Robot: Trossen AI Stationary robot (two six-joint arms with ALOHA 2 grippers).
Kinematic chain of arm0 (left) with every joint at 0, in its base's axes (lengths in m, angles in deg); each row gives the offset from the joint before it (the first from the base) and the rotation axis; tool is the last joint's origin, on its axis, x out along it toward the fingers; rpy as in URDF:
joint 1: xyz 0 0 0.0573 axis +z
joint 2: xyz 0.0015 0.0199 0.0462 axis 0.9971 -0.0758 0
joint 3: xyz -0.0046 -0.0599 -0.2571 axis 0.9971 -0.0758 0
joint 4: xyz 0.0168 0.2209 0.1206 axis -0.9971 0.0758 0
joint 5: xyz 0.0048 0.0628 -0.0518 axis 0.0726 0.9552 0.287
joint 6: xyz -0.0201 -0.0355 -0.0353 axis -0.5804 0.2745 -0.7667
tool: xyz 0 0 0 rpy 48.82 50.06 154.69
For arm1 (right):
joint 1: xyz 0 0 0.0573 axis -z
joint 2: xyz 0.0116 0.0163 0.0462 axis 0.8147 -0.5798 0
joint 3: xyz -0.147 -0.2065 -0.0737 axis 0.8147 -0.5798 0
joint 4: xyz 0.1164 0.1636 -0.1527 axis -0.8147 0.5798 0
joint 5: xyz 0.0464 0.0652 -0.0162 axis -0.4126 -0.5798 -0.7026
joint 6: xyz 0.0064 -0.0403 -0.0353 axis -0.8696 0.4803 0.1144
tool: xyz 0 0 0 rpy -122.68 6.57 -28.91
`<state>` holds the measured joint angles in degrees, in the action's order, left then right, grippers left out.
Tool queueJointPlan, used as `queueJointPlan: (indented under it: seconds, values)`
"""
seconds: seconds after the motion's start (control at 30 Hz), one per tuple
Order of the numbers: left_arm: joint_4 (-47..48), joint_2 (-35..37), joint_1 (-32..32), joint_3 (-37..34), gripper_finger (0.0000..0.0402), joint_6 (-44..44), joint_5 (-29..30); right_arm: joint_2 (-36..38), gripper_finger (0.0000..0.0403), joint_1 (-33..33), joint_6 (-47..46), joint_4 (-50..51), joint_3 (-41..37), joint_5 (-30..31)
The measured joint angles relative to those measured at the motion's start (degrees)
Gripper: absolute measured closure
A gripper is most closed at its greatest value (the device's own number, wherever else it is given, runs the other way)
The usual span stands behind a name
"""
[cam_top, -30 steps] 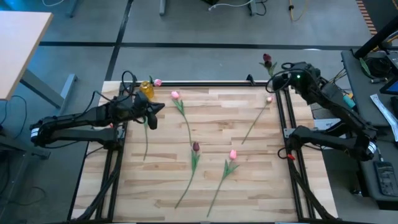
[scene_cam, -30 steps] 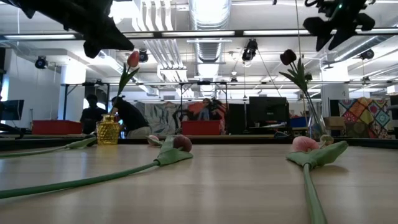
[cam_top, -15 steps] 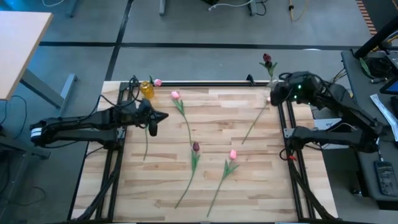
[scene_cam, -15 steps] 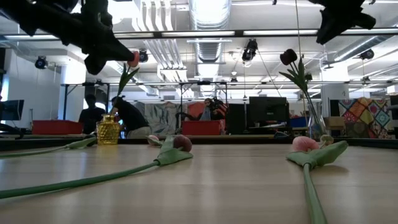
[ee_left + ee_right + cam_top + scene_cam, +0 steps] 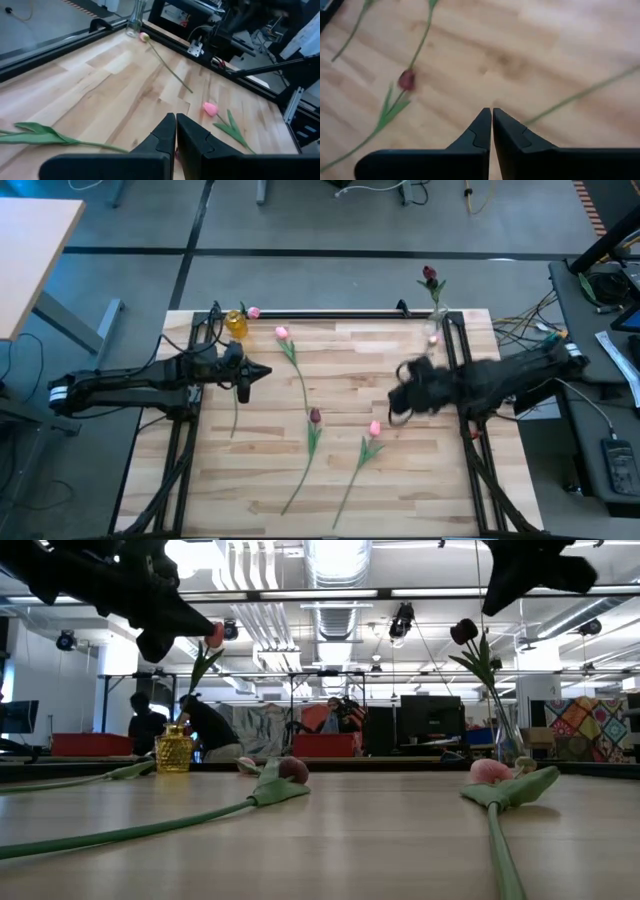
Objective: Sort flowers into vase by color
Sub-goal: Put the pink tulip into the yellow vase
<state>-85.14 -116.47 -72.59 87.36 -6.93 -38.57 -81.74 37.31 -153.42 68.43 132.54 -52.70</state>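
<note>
One pink tulip (image 5: 254,312) in yellow vase (image 5: 236,324), maroon tulip (image 5: 429,277) in clear vase (image 5: 436,328)

Even, bright overhead lighting with soft shadows. Ceiling lights (image 5: 335,562) glare at the low view's top centre. The right arm (image 5: 470,385) is motion-blurred; right wrist view soft.

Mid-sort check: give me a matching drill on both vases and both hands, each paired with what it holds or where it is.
Things:
1. yellow vase
2. clear vase
3. left hand
4. right hand

States:
A. holds a dark red tulip
B. shut, empty, over the table's right half
C. holds a pink tulip
D. shut, empty, over the table's left side by a green stem

Pairs: 1-C, 2-A, 3-D, 4-B
</note>
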Motion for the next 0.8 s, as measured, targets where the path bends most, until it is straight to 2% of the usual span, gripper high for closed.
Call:
queueJointPlan:
  seconds: [0.17,0.27,0.6,0.7,0.8]
  values:
    - [1.09,0.01,0.00,0.00,0.0402,-0.16,-2.30,-8.99,0.0375,-8.17,-19.46,-1.72,1.40,-0.11]
    - [1.60,0.05,0.02,0.00,0.0402,-0.16,-3.89,-13.55,0.0353,-10.28,-26.59,-1.92,4.39,-2.53]
    - [3.96,0.17,0.07,0.00,0.0402,-0.18,-6.43,-28.64,0.0243,-10.13,-35.45,-2.16,13.56,-18.42]
    - [5.12,0.20,0.07,0.00,0.0402,-0.18,-6.45,-31.43,0.0223,-10.11,-40.22,-3.04,14.32,-23.46]
    - [5.61,0.18,0.09,0.00,0.0402,-0.18,-6.45,-33.70,0.0213,-10.12,-43.67,-7.09,14.09,-24.62]
